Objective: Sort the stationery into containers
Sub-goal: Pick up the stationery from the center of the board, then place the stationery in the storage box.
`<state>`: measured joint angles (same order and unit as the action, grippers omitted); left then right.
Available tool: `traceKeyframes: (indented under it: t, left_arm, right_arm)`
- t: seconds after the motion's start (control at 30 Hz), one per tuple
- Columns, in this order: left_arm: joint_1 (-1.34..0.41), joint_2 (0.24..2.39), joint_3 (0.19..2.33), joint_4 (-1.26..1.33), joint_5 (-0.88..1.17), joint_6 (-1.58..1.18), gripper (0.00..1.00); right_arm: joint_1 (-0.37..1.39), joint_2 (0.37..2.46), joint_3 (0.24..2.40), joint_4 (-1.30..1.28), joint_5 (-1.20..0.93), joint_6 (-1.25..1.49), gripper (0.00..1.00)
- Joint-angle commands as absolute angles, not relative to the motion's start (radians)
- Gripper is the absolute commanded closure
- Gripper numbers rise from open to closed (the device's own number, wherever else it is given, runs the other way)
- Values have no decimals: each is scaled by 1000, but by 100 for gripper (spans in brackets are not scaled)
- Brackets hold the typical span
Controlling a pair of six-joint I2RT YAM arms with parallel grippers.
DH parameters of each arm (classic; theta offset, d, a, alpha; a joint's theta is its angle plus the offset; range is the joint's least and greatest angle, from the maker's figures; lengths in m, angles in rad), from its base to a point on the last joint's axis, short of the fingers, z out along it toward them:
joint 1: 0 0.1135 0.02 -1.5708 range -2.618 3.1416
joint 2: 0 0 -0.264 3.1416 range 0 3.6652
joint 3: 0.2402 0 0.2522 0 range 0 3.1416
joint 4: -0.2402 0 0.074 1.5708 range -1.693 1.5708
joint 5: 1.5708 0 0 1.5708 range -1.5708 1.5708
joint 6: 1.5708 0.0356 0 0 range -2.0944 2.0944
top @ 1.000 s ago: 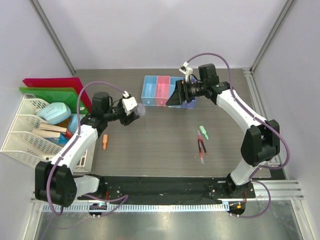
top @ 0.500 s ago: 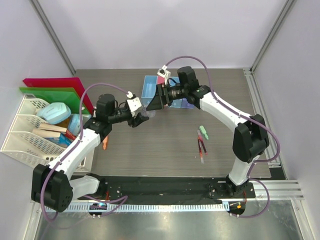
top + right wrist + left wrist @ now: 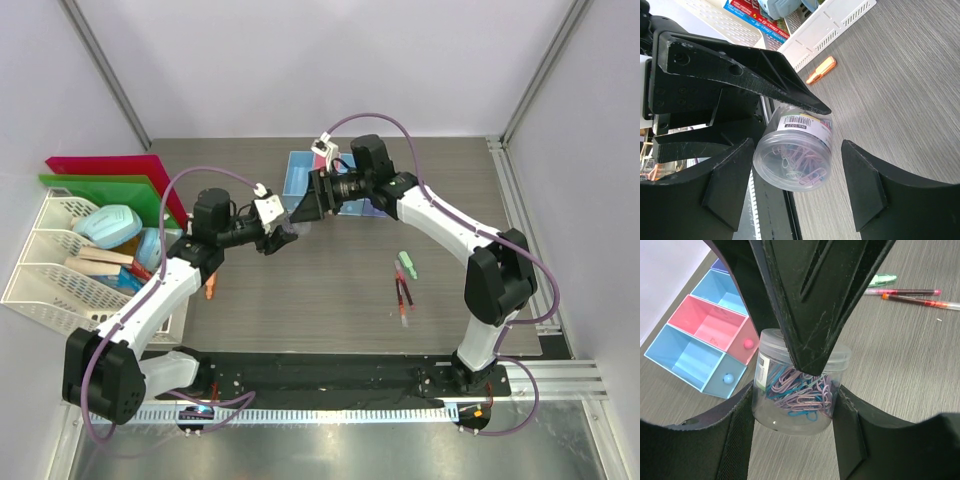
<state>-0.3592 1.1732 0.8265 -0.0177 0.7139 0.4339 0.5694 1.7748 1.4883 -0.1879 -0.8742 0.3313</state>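
The right gripper (image 3: 296,213) hides perhaps 2 of the containers (image 3: 296,178).

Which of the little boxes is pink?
The pink box, with a pink knob on its front. It sits between the end light blue box and the other light blue box.

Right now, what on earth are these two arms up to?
The left gripper is clamped on a small clear jar of paper clips, held up over the table. The right gripper is open, with a finger on either side of the jar but not squeezing it, so this looks like a hand-over. The coloured boxes sit just behind them. The pens, green marker and orange marker lie loose on the table.
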Motion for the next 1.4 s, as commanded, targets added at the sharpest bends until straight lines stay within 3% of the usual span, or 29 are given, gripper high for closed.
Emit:
traceKeyframes:
  t: [0.0, 0.13, 0.23, 0.33, 0.37, 0.43, 0.47, 0.53, 0.57, 0.6, 0.67, 0.97, 1.3, 1.37]
  left_arm:
    - [-364, 1158, 830, 37, 713, 456, 94]
    - [-364, 1161, 833, 32, 712, 460, 95]
    - [-364, 1161, 831, 32, 709, 463, 94]
    - [-364, 1163, 830, 32, 700, 468, 93]
    - [-364, 1161, 830, 32, 692, 468, 92]
    - [-364, 1163, 828, 32, 684, 472, 90]
    - [-364, 1161, 830, 32, 674, 472, 77]
    - [-364, 1157, 828, 25, 670, 480, 57]
    - [-364, 1155, 825, 20, 670, 489, 29]
    - [-364, 1154, 821, 21, 667, 503, 15]
    - [-364, 1150, 813, 14, 661, 517, 2]
    - [-362, 1086, 741, -31, 612, 564, 0]
    - [-318, 1022, 646, -92, 561, 598, 0]
    - [-301, 1017, 635, -97, 561, 597, 0]
  right_arm:
    - [583, 1743, 1483, -195, -839, 287, 25]
    - [589, 1738, 1470, -201, -827, 276, 25]
    - [595, 1738, 1463, -219, -821, 259, 33]
    - [597, 1735, 1457, -221, -812, 259, 53]
    - [597, 1735, 1457, -224, -811, 258, 65]
    - [597, 1732, 1462, -232, -807, 250, 74]
    - [597, 1729, 1463, -233, -805, 249, 81]
    - [597, 1727, 1473, -244, -798, 242, 84]
    - [597, 1727, 1479, -248, -789, 238, 85]
    - [597, 1727, 1488, -253, -785, 235, 85]
    - [597, 1735, 1502, -271, -763, 218, 86]
    - [561, 1831, 1669, -423, -606, 92, 86]
    - [479, 2146, 2173, -702, -261, -132, 86]
    - [463, 2184, 2194, -704, -200, -169, 85]
